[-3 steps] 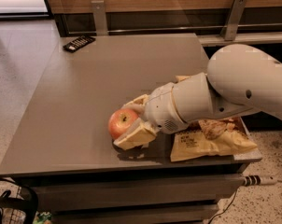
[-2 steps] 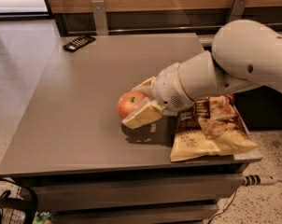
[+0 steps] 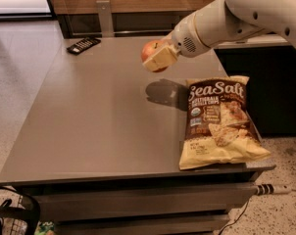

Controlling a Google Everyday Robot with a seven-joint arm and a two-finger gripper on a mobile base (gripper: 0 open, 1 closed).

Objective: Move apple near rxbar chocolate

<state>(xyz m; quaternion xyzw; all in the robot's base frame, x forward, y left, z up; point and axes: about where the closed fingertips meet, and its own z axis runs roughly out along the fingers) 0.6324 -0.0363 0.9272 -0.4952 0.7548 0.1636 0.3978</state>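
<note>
The red-orange apple [image 3: 151, 50] is held in the air above the grey table [image 3: 89, 121], over its far middle part. My gripper [image 3: 157, 57] is shut on the apple, with a cream finger [image 3: 160, 59] across its front. The white arm reaches in from the upper right. The rxbar chocolate [image 3: 83, 45], a small flat black packet with pale markings, lies at the table's far left corner, well left of the apple. The apple's shadow falls on the table below it.
A large brown-and-yellow "Sea Salt" chip bag [image 3: 218, 122] lies along the table's right edge, near the front. A dark counter stands behind and to the right of the table. A cable lies on the floor at the lower right.
The gripper has lifted the apple off the table near the chip bag and carried it up and toward the far side.
</note>
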